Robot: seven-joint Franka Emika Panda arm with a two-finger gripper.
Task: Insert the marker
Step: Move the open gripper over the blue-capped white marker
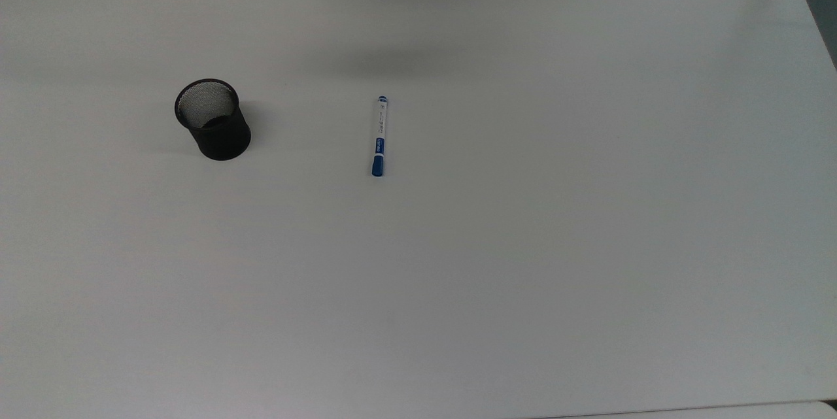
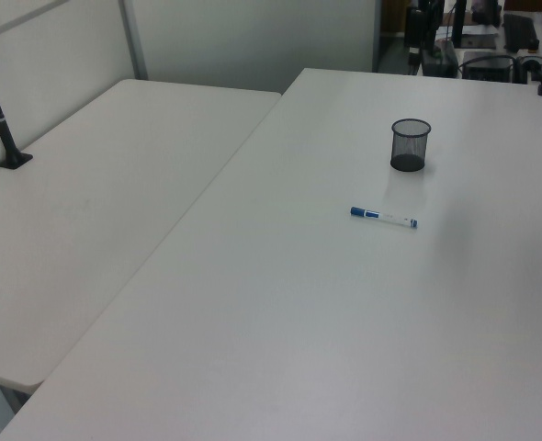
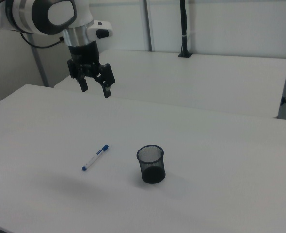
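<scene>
a plain white bench (image 1: pixel 458 275) fills the room's foreground. in the top view, going left to right, a black mesh cup (image 1: pixel 213 119) stands upright, then the marker (image 1: pixel 379 136) lies flat, well apart from it, its label print too small to read. the claw (image 3: pixel 95 88) hangs high above the bench, fingers spread, holding nothing.

Marker (image 1: pixel 379 136) flat on table (image 1: pixel 523 275), mesh cup (image 1: pixel 213 119) upright at the top view's left, well apart
</scene>
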